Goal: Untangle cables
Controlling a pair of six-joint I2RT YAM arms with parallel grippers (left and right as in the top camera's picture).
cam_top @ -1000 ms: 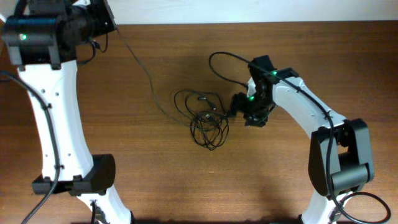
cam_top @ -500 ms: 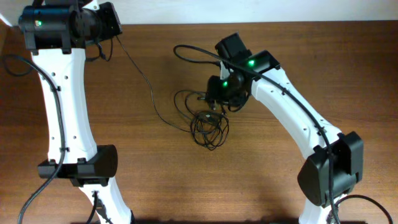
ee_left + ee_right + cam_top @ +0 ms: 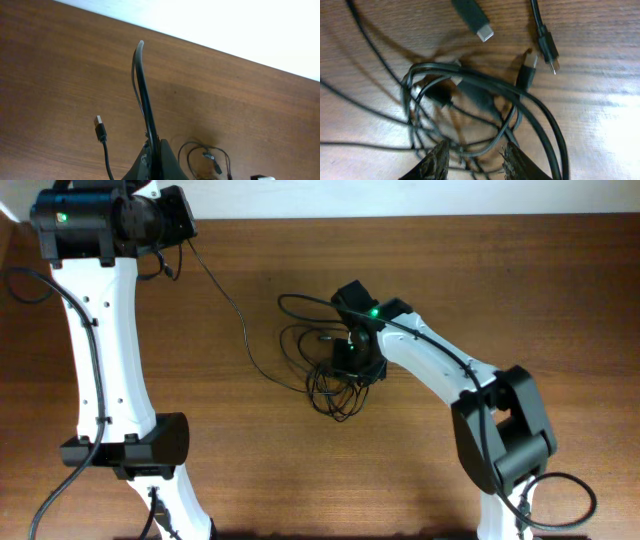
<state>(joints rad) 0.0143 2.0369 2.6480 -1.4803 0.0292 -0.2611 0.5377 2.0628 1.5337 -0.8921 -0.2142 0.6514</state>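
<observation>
Low over the cables [image 3: 330,380]: right end effector [image 3: 475,162], jaws spread well apart, nothing gripped yet. Between its fingertips [image 3: 436,162], several strands of the heap, straddled but not pinched. Directly beneath the right end effector, a loose pile of thin black loops on the bare brown worktop [image 3: 500,270], crossing over and through each other. Just beyond the right end effector's tips, three small plugs [image 3: 472,17] lying clear of the densest loops, ends pointing different ways.

Well apart from the right end effector, off toward the far corner: left end effector [image 3: 152,162], clamped shut on one long cord [image 3: 243,325]. From there, slack all the way back into the pile under the right end effector. In the left wrist view, pinched as a doubled length standing up out of the jaws, with a flat plug [image 3: 100,127] just alongside.

Likely to handle as light, limp and a little springy: no weight to speak of, no stiffness to push against, loops apt to drag neighbours along when pulled. Smooth jacket, so probably slippery in a light pinch. Plugs the only hard parts, and the likeliest to snag inside a loop.

Best taken by a single strand at the outer edge of the pile, or just behind a plug, rather than by a bundle. Gentle, short pulls; no hard tugging, for fear of tightening the crossings.
</observation>
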